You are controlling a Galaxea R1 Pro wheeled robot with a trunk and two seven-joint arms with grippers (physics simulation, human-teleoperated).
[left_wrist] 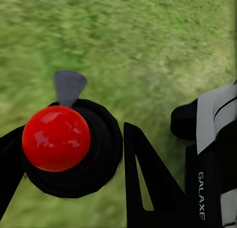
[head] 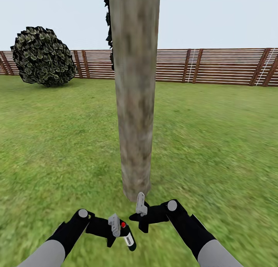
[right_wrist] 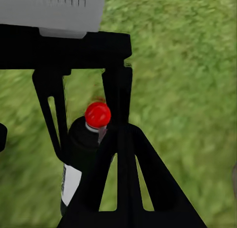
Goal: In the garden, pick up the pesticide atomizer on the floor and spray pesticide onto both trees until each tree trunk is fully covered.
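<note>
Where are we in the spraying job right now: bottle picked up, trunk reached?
Done: the pesticide atomizer is off the lawn, held in the left gripper, and the robot stands at a tree trunk. In hand: lining up on it; the right gripper is beside the bottle, holding nothing. Left: no spray or coating shows on the bark, so this trunk looks unsprayed, and a second tree remains.

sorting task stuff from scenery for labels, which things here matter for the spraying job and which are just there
Part of the job:
- spray bottle with red cap, held in the left gripper
- tree trunk straight ahead
- lawn of the garden

Just there:
- round bush at the far left
- wooden fence at the back
- right gripper, holding nothing
</note>
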